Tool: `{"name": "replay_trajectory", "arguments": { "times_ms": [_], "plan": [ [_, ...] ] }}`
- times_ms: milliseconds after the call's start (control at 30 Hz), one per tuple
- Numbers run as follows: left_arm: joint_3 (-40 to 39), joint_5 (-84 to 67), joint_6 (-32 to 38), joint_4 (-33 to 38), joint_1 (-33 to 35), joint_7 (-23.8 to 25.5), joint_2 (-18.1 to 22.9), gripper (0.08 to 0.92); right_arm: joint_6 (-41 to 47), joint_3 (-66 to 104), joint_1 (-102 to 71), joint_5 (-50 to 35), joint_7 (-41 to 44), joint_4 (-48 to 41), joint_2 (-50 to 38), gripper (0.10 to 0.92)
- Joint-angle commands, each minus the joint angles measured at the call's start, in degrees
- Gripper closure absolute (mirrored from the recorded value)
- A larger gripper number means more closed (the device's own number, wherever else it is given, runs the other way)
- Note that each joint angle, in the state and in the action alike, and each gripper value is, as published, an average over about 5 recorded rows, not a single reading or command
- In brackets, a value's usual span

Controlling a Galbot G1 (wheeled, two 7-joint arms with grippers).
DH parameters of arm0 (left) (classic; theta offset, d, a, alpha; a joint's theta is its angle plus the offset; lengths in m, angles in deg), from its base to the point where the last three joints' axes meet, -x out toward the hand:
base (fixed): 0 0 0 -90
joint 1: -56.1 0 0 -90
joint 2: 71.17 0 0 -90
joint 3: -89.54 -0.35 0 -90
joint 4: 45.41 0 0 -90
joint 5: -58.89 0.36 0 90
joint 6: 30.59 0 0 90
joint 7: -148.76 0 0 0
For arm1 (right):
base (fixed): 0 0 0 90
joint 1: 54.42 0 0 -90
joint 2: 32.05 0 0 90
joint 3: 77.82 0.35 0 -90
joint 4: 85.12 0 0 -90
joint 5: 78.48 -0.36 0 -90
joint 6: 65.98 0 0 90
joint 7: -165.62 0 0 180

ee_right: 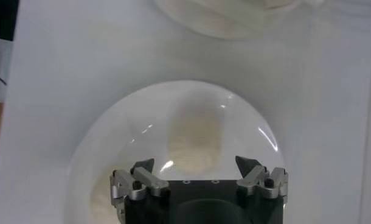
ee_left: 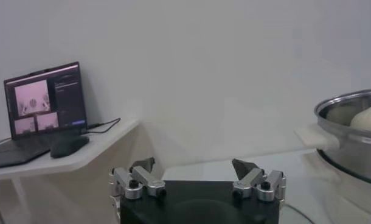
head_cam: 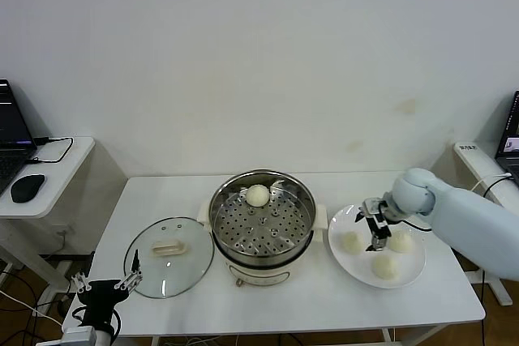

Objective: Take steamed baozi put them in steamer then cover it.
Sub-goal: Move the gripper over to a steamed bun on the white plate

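Currently, at the lower left of the head view, the left gripper (head_cam: 104, 285) is idling at the table's (head_cam: 162, 200) front edge, its fingers spread and holding nothing, just beside the cover (head_cam: 169, 256), which is lying flat on the table left of centre.

At centre, the steamer (head_cam: 262, 224) is sitting uncovered, with 1 steamed baozi (head_cam: 257, 195) resting on the perforated tray toward its far side.

At centre right, the right gripper (head_cam: 377, 228) is hovering low over the white plate (head_cam: 408, 269), where 3 buns are lying: 1 on the plate's left (head_cam: 352, 241), 1 at the front (head_cam: 384, 266) and 1 on the right (head_cam: 400, 241). In the right wrist view the fingers are standing apart and empty, with a bun (ee_right: 194, 137) showing ahead of them in the middle of that frame.

Risks:
1. The buns are looking soft and smooth. A hard closure is likely to dent one; an off-centre closure is likely to squeeze it out sideways.
2. The 3 buns are lying near one another, so a descending finger is liable to nudge a neighbour toward the plate rim.
3. A low carry risks clipping the steamer's rim.

Visibility limits:
1. The left wrist view is cutting off most of the steamer at its right edge.
2. The right wrist view is blurring the bun's outline.
3. In the head view the gripper is covering the gap between the buns, so its height above the plate cannot be judged.
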Motion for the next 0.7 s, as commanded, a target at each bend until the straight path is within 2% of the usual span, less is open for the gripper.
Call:
{"name": "replay_trajectory", "arguments": {
  "times_ms": [33,467,700],
  "plan": [
    [0.2,0.0,0.1,-0.1,0.1,0.0,0.1,0.177,-0.5,2.5,-3.3,2.3,-0.4,-6.1,5.8,0.203],
    [0.2,0.0,0.1,-0.3,-0.2,-0.1,0.4,0.177,-0.3,3.3,-4.3,4.0,-1.1,-8.3,7.3,0.211],
    [0.3,0.0,0.1,-0.3,0.0,-0.1,0.5,0.177,0.2,3.7,-4.6,4.5,-0.9,-8.4,7.6,0.306]
  ]
}}
